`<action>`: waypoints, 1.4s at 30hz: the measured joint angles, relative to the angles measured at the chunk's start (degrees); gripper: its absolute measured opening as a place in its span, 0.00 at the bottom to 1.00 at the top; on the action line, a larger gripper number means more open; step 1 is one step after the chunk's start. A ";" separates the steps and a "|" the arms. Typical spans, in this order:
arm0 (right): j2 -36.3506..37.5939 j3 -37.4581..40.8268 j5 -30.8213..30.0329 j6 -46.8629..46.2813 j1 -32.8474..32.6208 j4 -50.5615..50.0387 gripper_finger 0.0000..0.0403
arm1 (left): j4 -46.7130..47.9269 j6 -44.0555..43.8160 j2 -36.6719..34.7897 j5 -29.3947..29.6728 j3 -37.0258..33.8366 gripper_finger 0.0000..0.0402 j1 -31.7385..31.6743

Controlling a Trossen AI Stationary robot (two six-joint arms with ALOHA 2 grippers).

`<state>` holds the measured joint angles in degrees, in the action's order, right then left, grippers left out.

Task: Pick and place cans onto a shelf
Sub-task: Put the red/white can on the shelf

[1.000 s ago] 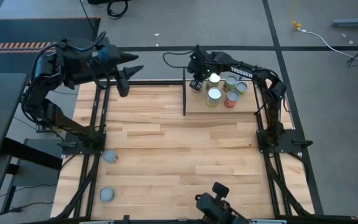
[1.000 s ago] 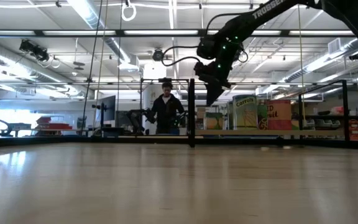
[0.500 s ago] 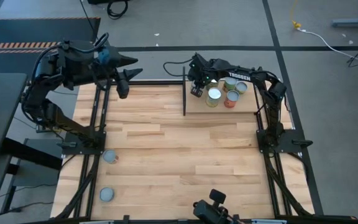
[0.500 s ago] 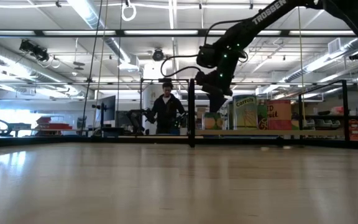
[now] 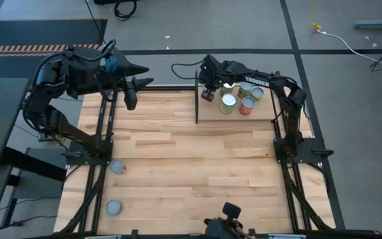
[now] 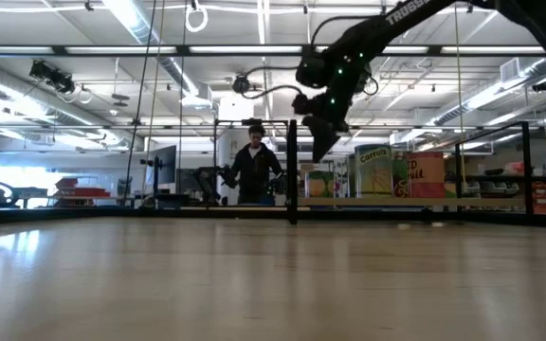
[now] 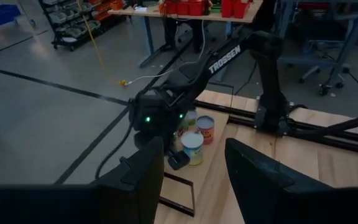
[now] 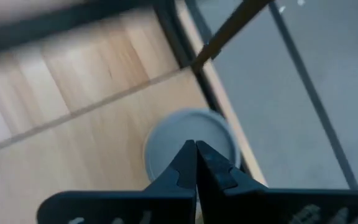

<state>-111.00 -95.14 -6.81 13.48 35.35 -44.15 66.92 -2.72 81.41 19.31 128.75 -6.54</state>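
The shelf (image 5: 208,113) is a light-wood board with black uprights at the table's far right. Several cans (image 5: 229,101) stand on it on their bases; they also show in the low view (image 6: 373,170). My right gripper (image 5: 208,91) is shut and hovers above the shelf's far left corner. A pale lid (image 8: 190,142) lies right under its fingertips (image 8: 195,152). In the low view the gripper (image 6: 318,152) is just above the leftmost can. My left gripper (image 5: 130,91) waits open in the air at the table's far left. Two more cans (image 5: 117,166) (image 5: 113,208) stand on the table near its left edge.
A black upright (image 5: 196,99) stands at the shelf's left edge, close to my right gripper. Black frame rails (image 5: 101,139) run along both table sides. A person (image 6: 254,170) stands far behind the table. Bare plank tabletop (image 5: 191,166) lies between the shelf and the two left cans.
My right gripper has dipped down toward the shelf's far left corner and risen again, staying shut. The cans on the shelf stand as before.
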 joint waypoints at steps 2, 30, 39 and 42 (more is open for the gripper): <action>1.36 -0.63 -0.44 -0.62 -0.63 0.11 0.01 | 0.00 -0.09 0.00 0.17 0.00 0.44 0.80; 27.09 -1.00 -8.15 -29.77 -37.40 -11.61 0.01 | 9.27 -24.24 0.09 1.43 -15.99 0.44 29.99; 28.24 -1.00 -8.07 -28.46 -45.35 -9.62 0.04 | 9.67 -43.07 0.05 -1.64 -25.37 0.44 35.41; 28.22 -1.00 -8.04 -28.50 -46.23 -9.39 0.05 | 11.22 -51.94 0.07 -0.56 -26.07 0.44 36.93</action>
<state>-82.78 -96.14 -14.85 -15.02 -10.89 -53.54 78.14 -54.66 81.47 18.76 102.68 30.38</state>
